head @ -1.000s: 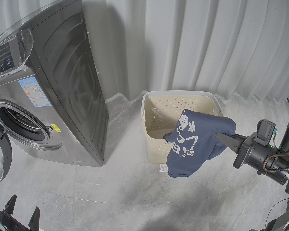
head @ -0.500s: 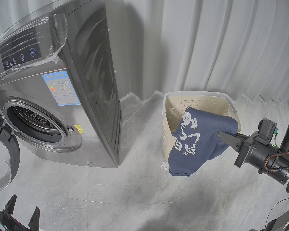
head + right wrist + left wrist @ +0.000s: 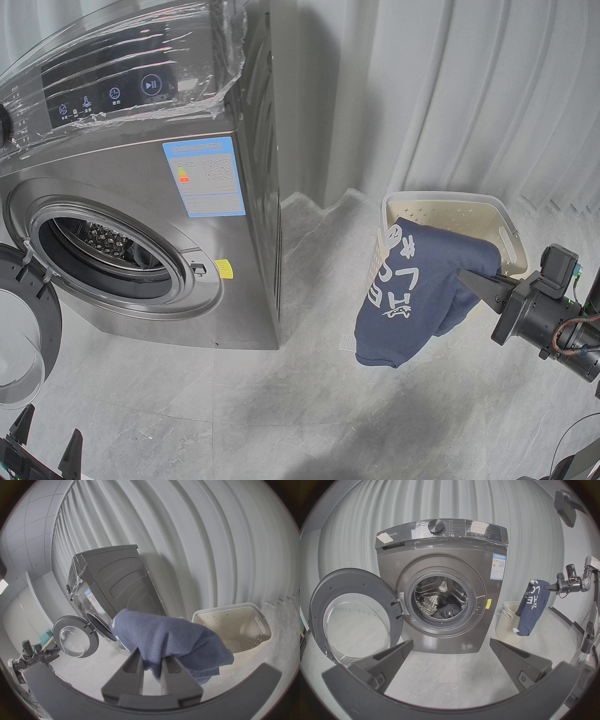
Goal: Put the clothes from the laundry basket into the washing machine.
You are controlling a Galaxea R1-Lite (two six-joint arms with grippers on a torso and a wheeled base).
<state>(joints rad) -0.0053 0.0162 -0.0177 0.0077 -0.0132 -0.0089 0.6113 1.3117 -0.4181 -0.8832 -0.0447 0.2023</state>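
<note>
A navy T-shirt with white print hangs in the air in front of the cream laundry basket, with my right gripper shut on its upper edge. In the right wrist view the cloth bunches between the closed fingers. The grey washing machine stands to the left, its round door swung open. A dark garment lies in the drum. My left gripper is low at the near left, open and holding nothing.
Pale curtains hang behind the machine and basket. Bare grey tiled floor lies between me, the machine and the basket. The open door juts out on the machine's left side.
The whole head picture has shifted right, so the camera has turned toward the washing machine, showing more of its front. The T-shirt stays held in my right gripper.
</note>
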